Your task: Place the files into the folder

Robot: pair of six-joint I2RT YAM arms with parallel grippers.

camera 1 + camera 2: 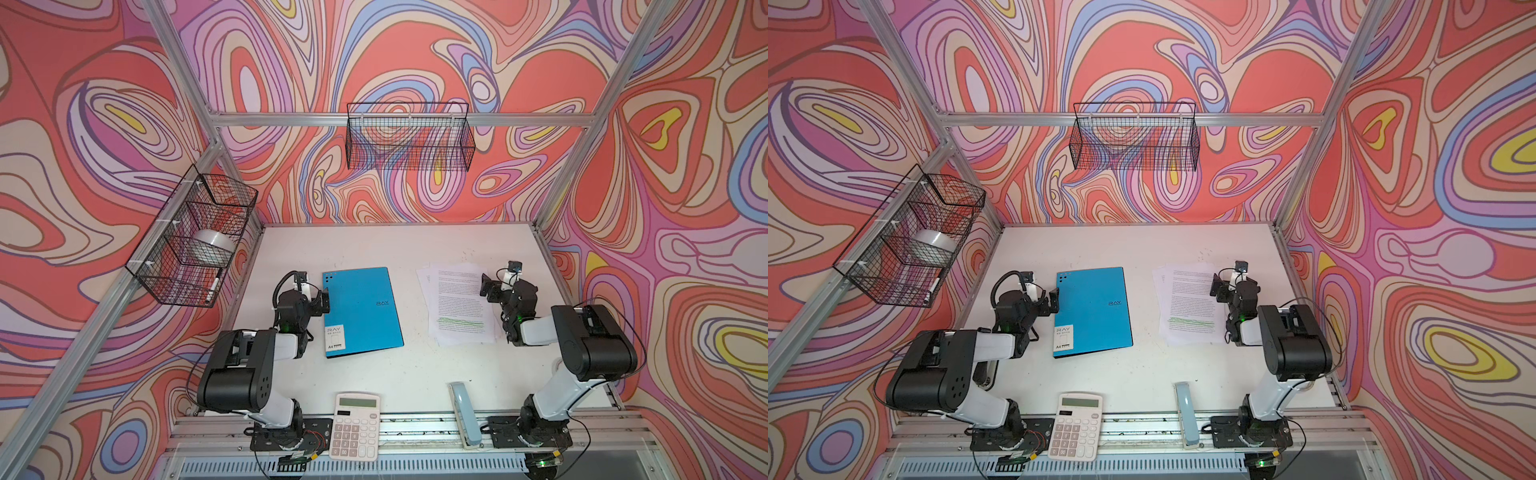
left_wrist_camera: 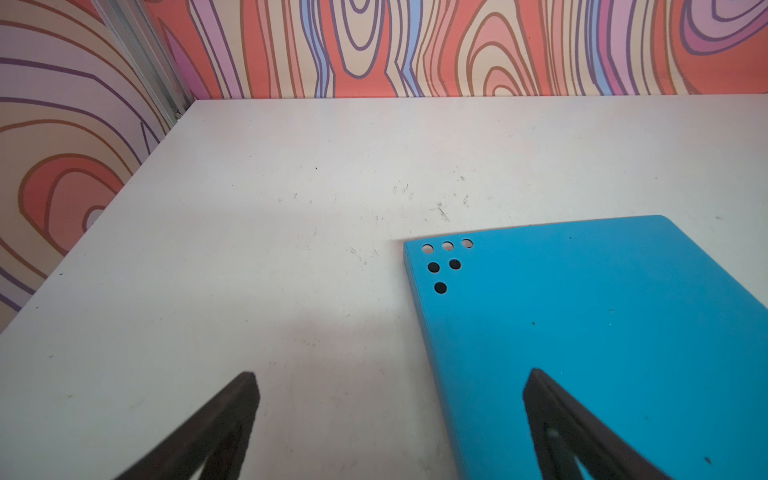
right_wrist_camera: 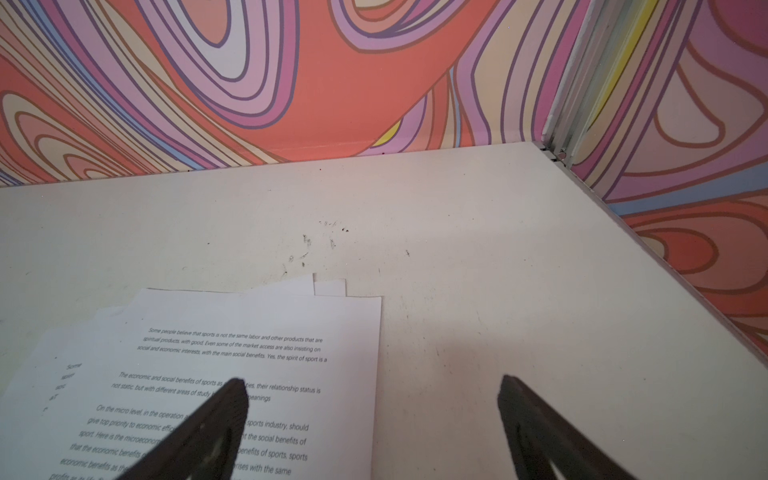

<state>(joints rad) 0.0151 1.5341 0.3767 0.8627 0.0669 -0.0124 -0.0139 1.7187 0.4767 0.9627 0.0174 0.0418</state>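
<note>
The blue folder [image 1: 361, 309] [image 1: 1092, 309] lies shut and flat left of the table's middle, its label at the near corner. The files [image 1: 457, 303] [image 1: 1187, 307], loosely fanned white printed sheets with a green-highlighted line, lie flat to its right. My left gripper [image 1: 321, 300] [image 2: 391, 374] hovers open at the folder's left edge; one finger is over the blue cover [image 2: 582, 332], the other over bare table. My right gripper [image 1: 488, 286] [image 3: 372, 380] is open at the right edge of the files [image 3: 249, 345], one finger over the paper, one over the table. Neither holds anything.
A white calculator [image 1: 355, 426] and a pale blue stapler-like object [image 1: 465, 415] sit at the table's front edge. A wire basket [image 1: 409, 137] hangs on the back wall. Another basket [image 1: 166, 266] on the left wall holds a white bowl [image 1: 212, 245] and a marker.
</note>
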